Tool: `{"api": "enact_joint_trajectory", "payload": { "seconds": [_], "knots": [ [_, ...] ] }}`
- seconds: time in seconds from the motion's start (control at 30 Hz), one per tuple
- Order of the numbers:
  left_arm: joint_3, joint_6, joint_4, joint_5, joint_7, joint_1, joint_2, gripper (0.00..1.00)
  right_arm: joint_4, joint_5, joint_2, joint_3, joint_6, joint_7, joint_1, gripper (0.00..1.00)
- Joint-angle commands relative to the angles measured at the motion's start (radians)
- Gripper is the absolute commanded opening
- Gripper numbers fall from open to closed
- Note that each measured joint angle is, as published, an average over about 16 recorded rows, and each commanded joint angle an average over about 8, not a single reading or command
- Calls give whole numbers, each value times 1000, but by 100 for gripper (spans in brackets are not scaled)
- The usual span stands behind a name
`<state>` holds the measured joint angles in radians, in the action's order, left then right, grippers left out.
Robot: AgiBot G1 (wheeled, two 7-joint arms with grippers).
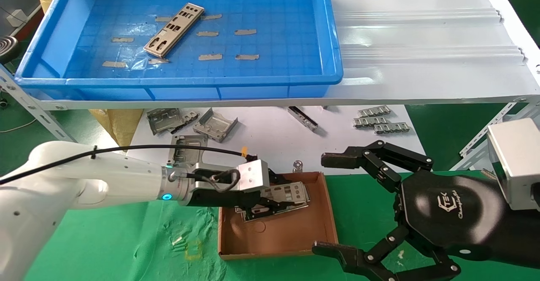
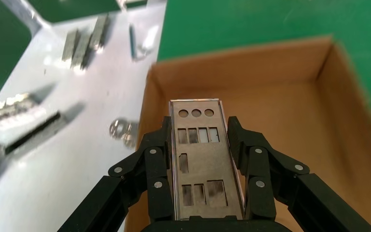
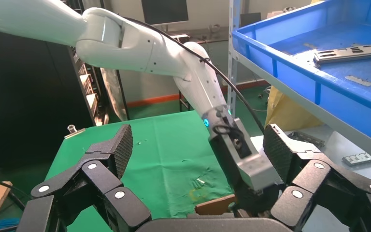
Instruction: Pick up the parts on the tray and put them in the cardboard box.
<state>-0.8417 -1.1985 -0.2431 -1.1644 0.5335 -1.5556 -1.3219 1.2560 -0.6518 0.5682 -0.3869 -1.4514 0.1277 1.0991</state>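
Worked over a green cloth (image 1: 126, 239) spread beneath a white corrugated shelf (image 1: 422, 40) on slotted grey steel framing; taken the cardboard box (image 1: 329, 217) as landmark throughout. Lay on that cloth, the box, its far edge meeting a white sheet (image 1: 270, 137) strewn beyond it with folded grey brackets (image 1: 215, 125) and small ridged strips (image 1: 382, 122). Stood above and beyond the box, on the shelf, the blue tray (image 1: 261, 91), taped on its grid floor and holding one punched plate (image 1: 174, 30). Reached over the box from its left side the left gripper (image 1: 270, 205), jaws clamped on the long edges of a second punched plate (image 2: 198, 159), held low over the box floor. Hung just right of the box the right gripper (image 1: 329, 203), jaws spread wide and holding nothing. Read on its black housing, "TEK" with a script word beneath, too small to make out. Seen behind the box in the right wrist view, dark racking and a monitor (image 3: 164, 9).
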Motion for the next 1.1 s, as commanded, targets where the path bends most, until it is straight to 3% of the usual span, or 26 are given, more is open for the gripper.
{"api": "enact_joint_trajectory", "payload": {
  "seconds": [0.03, 0.1, 0.57, 0.97, 1.1],
  "knots": [
    [-4, 25, 39, -8, 18, -4, -21, 94, 0, 0, 0, 0, 0, 0, 0, 100],
    [-6, 36, 51, -7, 28, -3, -26, 100, 0, 0, 0, 0, 0, 0, 0, 100],
    [-4, -24, 64, 41, 52, -8, -19, 100, 0, 0, 0, 0, 0, 0, 0, 100],
    [40, -336, 130, 133, -11, -22, 48, 100, 0, 0, 0, 0, 0, 0, 0, 100],
    [46, -389, 143, 146, -29, -21, 57, 100, 0, 0, 0, 0, 0, 0, 0, 100]
  ]
}}
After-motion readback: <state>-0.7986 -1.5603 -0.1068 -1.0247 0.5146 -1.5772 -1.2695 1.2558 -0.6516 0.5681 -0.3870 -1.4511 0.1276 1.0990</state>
